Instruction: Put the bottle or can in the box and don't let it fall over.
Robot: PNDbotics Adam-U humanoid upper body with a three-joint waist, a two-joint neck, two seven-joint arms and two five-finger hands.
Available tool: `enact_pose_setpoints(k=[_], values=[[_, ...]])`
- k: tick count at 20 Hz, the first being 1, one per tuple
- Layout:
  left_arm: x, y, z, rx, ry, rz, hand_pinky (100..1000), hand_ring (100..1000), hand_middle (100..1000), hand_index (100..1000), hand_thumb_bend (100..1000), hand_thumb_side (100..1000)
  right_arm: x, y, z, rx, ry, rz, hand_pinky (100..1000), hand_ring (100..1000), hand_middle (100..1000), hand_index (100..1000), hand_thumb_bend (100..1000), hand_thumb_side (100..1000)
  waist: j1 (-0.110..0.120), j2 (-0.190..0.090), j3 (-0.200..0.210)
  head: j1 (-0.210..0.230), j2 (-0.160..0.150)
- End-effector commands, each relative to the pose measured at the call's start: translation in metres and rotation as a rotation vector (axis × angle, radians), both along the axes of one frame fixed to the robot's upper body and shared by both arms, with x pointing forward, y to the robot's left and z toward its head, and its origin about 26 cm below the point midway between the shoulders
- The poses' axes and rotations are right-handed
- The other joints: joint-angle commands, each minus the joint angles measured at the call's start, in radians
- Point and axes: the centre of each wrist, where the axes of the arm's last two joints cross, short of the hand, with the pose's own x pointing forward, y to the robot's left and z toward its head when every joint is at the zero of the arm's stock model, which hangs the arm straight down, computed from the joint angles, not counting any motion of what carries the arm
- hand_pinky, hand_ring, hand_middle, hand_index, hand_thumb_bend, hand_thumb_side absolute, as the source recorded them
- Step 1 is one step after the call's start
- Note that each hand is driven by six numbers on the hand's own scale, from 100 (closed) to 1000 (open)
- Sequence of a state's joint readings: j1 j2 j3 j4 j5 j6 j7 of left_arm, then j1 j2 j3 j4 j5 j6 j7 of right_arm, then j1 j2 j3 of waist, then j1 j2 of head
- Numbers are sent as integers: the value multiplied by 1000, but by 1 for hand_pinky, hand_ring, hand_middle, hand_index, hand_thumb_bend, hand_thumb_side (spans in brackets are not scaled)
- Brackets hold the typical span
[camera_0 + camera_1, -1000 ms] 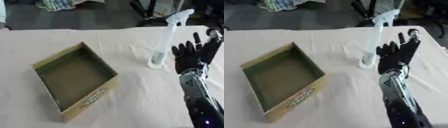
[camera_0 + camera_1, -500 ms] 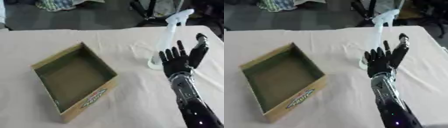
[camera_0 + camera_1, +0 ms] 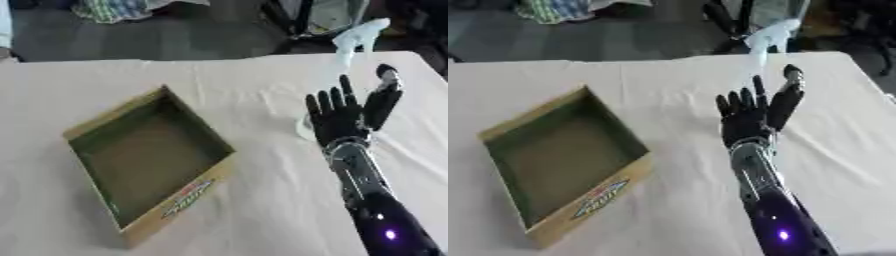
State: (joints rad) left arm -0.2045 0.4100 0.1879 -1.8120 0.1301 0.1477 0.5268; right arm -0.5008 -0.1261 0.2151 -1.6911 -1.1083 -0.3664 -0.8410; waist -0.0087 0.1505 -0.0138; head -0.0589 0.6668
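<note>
A tall white spray bottle [image 3: 346, 62] stands upright at the right of the table, its trigger head at the top. My right hand [image 3: 335, 119] is raised in front of the bottle's lower half and hides it. The fingers are straight and spread, and the thumb [image 3: 383, 96] stands out to the right. Whether the palm touches the bottle I cannot tell. An open cardboard box [image 3: 182, 197] with a dark, bare inside lies on the left, turned askew, with a printed label on its near wall. No left hand shows in either view.
A white cloth [image 3: 227, 80] covers the table. Beyond the far edge lie a dark floor, a checked cloth [image 3: 109, 9] and a chair with dark legs [image 3: 315, 17]. The table's far edge is well behind the bottle.
My right hand has moved left from beside the bottle to in front of it, and now covers its lower half. Bottle and box stand as before.
</note>
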Motion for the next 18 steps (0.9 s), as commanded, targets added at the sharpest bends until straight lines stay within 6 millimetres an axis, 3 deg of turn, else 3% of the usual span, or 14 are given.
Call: enact_pose_setpoints(k=[1,10,18], values=[[0,0,11,20,-32,-8,606,689,625,782,100,747,6,-1,6,20,-27,-37,100,100,100,924,226,834,5,-8,1,-4,-14],[0,0,11,18,-28,-8,606,689,626,783,100,748,9,-6,13,-5,-72,-112,100,100,100,913,143,810,8,-4,1,-12,-12],[1,-1,11,14,-29,-12,607,689,626,783,100,749,14,-5,29,-9,-104,-129,100,100,100,913,131,806,11,0,9,-23,-23]])
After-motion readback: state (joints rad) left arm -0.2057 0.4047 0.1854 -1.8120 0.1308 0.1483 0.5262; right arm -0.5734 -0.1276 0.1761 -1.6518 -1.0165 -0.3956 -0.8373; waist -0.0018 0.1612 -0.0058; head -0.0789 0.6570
